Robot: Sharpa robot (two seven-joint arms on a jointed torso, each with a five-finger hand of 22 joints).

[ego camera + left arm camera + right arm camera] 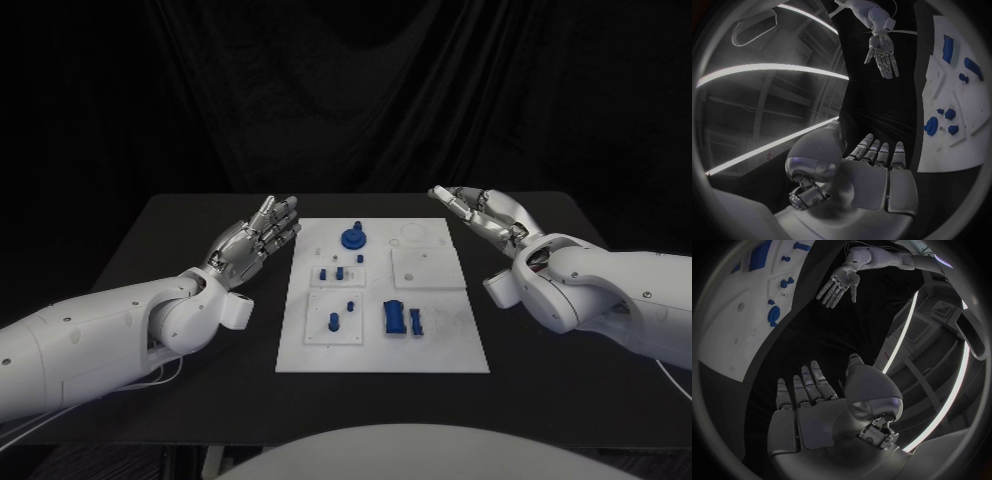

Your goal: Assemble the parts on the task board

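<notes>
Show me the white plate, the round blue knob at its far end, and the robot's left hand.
white task board [433, 355]: head view, bare near corner.
round blue knob [353, 239]: head view, its top.
left hand [257, 240]: head view, palm.

Dim scene, bright task board [433, 360]; wrist views bend straight edges.

A robot lab: black table [173, 300], black curtain [346, 90] behind.

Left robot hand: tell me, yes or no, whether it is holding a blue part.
No. The left robot hand hovers open beside the white board, fingers apart and holding nothing; the blue parts lie on the board.
</notes>
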